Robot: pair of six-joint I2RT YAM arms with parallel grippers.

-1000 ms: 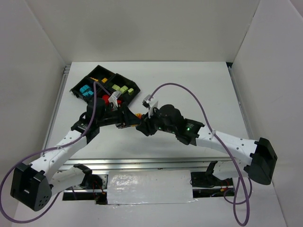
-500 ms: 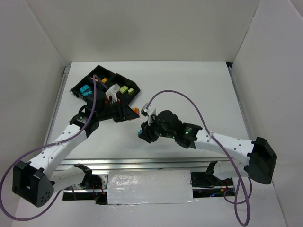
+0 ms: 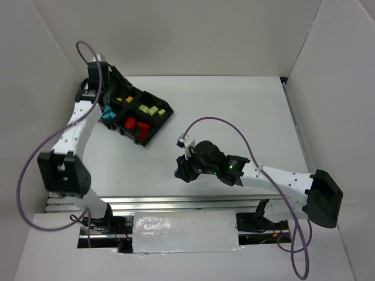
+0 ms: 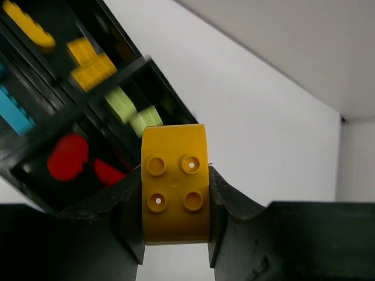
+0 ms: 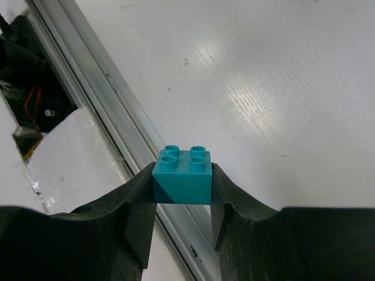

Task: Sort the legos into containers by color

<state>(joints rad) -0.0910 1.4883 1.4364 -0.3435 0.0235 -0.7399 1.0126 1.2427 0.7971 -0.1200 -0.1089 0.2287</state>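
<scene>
My left gripper (image 4: 174,196) is shut on a yellow four-stud brick (image 4: 174,175) and holds it above the black tray (image 3: 143,140) at the back left. In the left wrist view the tray's compartments hold yellow bricks (image 4: 88,61), pale green bricks (image 4: 132,111), red bricks (image 4: 67,155) and teal bricks (image 4: 14,111). In the top view the left gripper (image 3: 116,89) is over the tray's far side. My right gripper (image 5: 183,193) is shut on a teal four-stud brick (image 5: 183,175), held above the table near its front edge, right of the tray in the top view (image 3: 179,170).
White walls close in the table on the left, back and right. A metal rail (image 5: 117,134) runs along the table's near edge just under the right gripper. Purple cables (image 3: 234,126) loop above both arms.
The left arm has swung from mid-table back to the far left over the tray, carrying the yellow brick. The right gripper has drawn a little toward the near edge with the teal brick.
</scene>
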